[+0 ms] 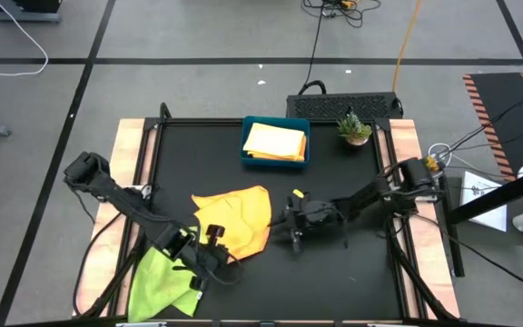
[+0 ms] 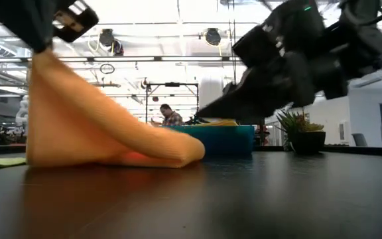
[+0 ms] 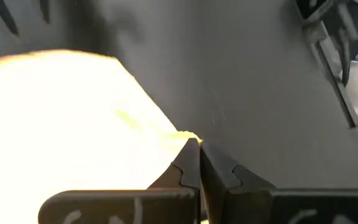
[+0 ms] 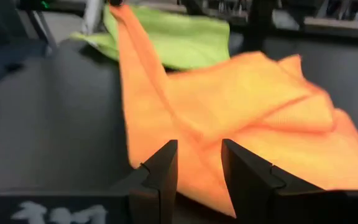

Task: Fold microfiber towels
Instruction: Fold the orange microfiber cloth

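Spanning wooden side rails, black table [image 1: 352, 263] beneath girders [image 2: 178, 60].

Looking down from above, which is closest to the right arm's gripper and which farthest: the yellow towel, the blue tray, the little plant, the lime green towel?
From the right gripper, high view:
1. Yellow towel, just beside it, toward the left arm.
2. Blue tray, at the table's far edge.
3. Plant, far right corner.
4. Lime green towel, near left corner.

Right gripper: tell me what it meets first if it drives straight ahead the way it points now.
Most likely the orange towel. The right gripper, fingers open, points straight at the towel's near edge, which is already right at the fingertips.
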Motion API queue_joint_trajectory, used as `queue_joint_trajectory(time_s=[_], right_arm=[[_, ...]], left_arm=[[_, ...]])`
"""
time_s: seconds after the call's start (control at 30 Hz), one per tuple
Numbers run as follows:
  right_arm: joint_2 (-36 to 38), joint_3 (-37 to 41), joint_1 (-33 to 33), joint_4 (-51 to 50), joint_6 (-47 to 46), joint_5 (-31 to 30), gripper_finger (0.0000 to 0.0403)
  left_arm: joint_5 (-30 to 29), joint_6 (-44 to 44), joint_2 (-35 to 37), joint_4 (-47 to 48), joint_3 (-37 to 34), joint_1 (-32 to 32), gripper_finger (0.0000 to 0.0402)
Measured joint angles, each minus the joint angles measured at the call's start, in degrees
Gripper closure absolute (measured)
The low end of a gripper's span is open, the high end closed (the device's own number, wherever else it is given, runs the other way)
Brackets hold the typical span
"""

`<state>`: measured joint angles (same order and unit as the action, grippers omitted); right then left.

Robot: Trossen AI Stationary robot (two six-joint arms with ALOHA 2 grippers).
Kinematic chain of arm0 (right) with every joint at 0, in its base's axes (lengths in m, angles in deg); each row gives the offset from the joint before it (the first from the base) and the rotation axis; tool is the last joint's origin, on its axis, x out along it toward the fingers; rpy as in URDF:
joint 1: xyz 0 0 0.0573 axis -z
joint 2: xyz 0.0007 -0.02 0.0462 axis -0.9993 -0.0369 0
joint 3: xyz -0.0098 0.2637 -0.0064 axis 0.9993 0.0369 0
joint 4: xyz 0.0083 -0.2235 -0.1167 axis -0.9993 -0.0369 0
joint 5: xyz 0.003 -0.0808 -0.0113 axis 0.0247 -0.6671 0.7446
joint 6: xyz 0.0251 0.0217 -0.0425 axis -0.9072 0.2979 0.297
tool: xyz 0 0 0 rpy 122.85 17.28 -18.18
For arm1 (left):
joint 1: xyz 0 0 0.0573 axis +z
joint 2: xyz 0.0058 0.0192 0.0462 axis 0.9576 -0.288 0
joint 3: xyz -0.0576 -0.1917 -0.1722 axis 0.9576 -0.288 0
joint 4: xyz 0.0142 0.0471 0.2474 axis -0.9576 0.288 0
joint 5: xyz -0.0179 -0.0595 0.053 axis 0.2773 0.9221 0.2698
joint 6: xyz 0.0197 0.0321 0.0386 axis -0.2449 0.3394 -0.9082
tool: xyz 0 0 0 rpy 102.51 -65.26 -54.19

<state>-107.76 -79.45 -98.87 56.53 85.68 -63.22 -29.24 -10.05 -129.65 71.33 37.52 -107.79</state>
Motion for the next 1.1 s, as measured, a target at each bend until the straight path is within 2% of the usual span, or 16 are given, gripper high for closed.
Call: queue_joint_trajectory(time_s=[0.1, 0.27, 0.53, 0.77, 0.87, 1.1], right_arm=[[-3.04, -3.16, 1.7, -3.37, 0.67, -0.07, 0.0286], [-3.96, -5.34, 5.93, -9.09, 0.97, -0.22, 0.0286], [-3.89, -5.36, 11.69, -9.61, 0.62, 1.53, 0.0287], [-4.06, -6.19, 12.48, -10.11, 0.62, 2.92, 0.0287], [-4.13, -6.19, 12.51, -14.59, 0.62, 2.78, 0.0287], [-3.91, -6.3, 12.11, -21.17, -1.71, 2.74, 0.0286]], left_arm=[[0.06, 3.15, -0.02, -1.13, -1.52, -1.39, 0.0401], [-0.47, 4.61, 0.02, -4.23, -2.86, -3.27, 0.0401], [-3.38, 8.19, 0.02, -5.95, -4.67, -6.69, 0.0401], [-3.73, 11.64, 0.02, -11.57, -7.8, -8.19, 0.0401], [-4.0, 14.54, 0.02, -11.51, -7.82, -8.86, 0.0401], [-6.66, 13.81, 0.04, -10.91, -7.82, -10.59, 0.0401]])
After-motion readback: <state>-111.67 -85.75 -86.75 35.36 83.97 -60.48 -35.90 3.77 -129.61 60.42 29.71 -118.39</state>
